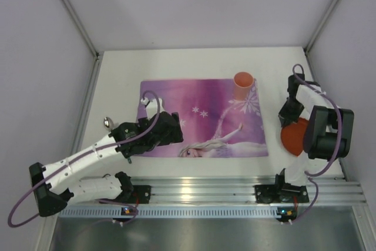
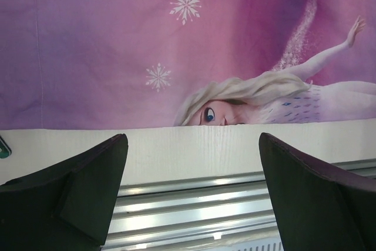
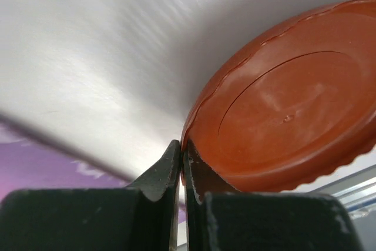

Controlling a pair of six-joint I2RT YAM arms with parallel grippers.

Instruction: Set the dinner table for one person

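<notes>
The right tool (image 3: pixel 181 148) is clamped on the thin rim of the red plate (image 3: pixel 282 116), just right of the mat (image 1: pixel 200 104) on the white tabletop (image 1: pixel 176 63), the plate judged light, stiff and slippery, best held by that rim; the left tool (image 2: pixel 192 142) stands open, empty.

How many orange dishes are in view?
2. An orange cup stands at the far right corner of the placemat; an orange plate is right of it, its rim pinched by the right hand. The arms may hide others.
</notes>
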